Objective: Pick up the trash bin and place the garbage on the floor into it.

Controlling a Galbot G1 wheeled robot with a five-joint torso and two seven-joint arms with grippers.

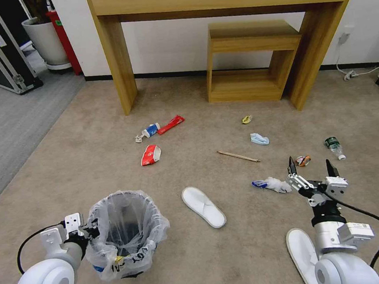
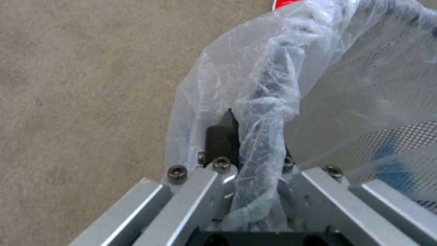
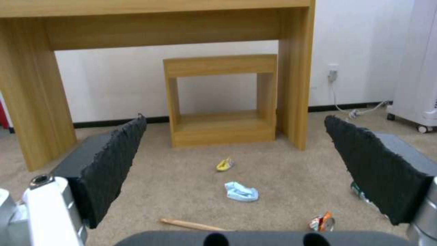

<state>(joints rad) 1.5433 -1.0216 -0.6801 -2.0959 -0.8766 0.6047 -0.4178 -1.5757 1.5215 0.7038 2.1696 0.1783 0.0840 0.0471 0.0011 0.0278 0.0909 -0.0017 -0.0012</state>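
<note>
Litter (image 1: 239,156) lies scattered on the floor (image 1: 89,159). The left gripper (image 2: 252,136) has its fingers clenched on the bagged rim of the trash bin (image 1: 124,231). The right gripper (image 1: 311,166) hovers spread wide near a crumpled plastic bag.

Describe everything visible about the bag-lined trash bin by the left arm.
The small round black mesh trash bin, lined with a crinkly translucent white plastic bag printed in blue and yellow low down, stands upright on the beige short-pile carpet, mouth open. The bag folds over its rim and bunches outside. The left gripper is shut on the rim nearest that arm, one finger outside the bag-wrapped rim.
</note>
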